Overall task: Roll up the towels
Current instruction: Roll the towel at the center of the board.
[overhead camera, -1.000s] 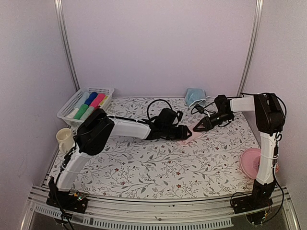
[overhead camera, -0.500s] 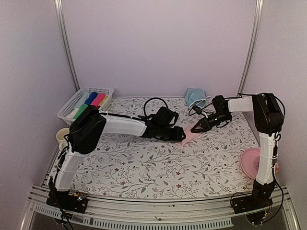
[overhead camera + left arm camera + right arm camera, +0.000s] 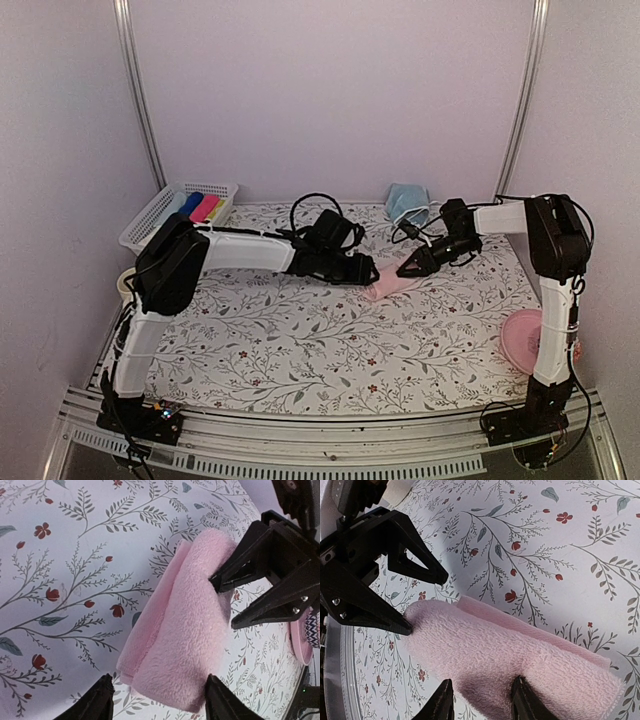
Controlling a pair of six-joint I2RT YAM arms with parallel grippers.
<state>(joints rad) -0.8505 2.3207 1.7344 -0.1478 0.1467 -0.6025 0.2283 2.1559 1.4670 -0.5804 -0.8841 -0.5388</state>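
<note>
Mid-worktop (image 3: 300, 345), the right claw (image 3: 481, 700) sat part open at one end of the pink towel (image 3: 182, 640) while the left claw (image 3: 159, 700) straddled the other, released. I'd have kept both ends level so the roll wound tight. It looked fluffy and loosely rolled, one flap showing. Behind, the light blue face mask (image 3: 406, 200) lay crumpled.

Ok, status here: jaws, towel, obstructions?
Left gripper jaws open at one end of the pale pink fleece towel, loosely rolled. Right gripper part open at its other end. Light blue crumpled face mask behind, apart.
</note>
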